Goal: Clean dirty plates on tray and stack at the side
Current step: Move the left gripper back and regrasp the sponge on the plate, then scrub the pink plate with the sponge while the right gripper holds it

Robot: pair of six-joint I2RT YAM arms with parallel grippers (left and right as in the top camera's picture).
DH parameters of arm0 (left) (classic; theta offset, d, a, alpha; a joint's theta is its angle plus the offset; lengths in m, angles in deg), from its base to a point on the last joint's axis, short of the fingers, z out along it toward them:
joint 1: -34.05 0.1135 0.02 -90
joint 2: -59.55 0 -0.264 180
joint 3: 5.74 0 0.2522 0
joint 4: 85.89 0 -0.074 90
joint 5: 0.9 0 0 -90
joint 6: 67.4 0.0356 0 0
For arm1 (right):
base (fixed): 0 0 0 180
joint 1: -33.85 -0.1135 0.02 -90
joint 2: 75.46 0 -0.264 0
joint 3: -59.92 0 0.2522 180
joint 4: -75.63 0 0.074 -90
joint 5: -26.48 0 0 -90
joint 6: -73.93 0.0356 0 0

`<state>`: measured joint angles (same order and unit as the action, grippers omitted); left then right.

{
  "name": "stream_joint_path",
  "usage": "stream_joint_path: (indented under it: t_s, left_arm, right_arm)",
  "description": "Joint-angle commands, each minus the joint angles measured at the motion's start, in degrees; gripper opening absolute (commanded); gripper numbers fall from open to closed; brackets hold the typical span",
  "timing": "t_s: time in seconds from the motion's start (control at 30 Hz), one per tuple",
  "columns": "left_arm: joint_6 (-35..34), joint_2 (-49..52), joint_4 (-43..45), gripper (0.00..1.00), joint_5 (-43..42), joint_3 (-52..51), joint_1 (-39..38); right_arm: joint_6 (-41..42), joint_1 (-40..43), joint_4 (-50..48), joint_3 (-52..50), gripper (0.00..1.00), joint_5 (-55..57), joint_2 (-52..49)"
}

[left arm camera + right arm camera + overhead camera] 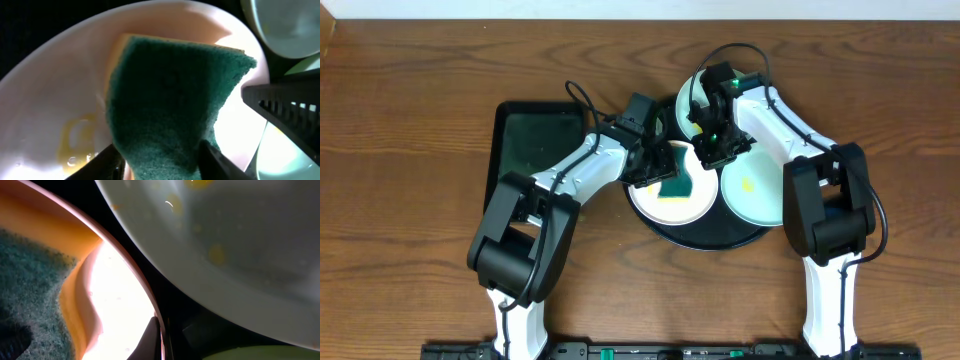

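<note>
Left jaws clamp green sponge (170,110) against white plate (695,210) on black tray (705,238). Right jaws at that plate's far rim; they are closed. Mint plate (755,190) crowds right; green tray (535,140) lies left on tabletop (410,150).

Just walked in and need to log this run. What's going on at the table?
The left gripper holds a green-and-yellow sponge pressed onto the white plate on the black tray, beside a yellow smear. The right gripper sits at that plate's rim, apparently steadying it; its jaws are closed. A mint plate next to it is smeared yellow.
</note>
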<state>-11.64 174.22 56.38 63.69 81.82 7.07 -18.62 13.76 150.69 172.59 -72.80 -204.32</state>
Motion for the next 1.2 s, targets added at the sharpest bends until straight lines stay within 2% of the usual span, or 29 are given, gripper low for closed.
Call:
stream_joint_path:
  t_s: [0.0, 0.3, 0.6, 1.17]
  left_arm:
    - [-0.3, 0.9, -0.3, 0.44, 1.0, -0.4, 0.0]
    - [-0.1, -2.0, -0.7, 0.45, 1.1, -0.4, 0.0]
    - [2.2, -2.1, -0.6, 0.56, 4.2, -0.4, -0.9]
    - [2.4, -6.5, -3.1, 0.56, 8.6, 1.7, -1.1]
  right_arm:
    - [0.3, -0.6, -0.9, -1.1, 0.01, -1.7, -0.7]
    - [0.3, -0.6, -0.9, -1.1, 0.01, -1.7, -0.7]
    - [0.3, -0.6, -0.9, -1.1, 0.01, -1.7, -0.7]
    - [0.3, -0.6, -0.9, -1.2, 0.01, -1.7, -0.7]
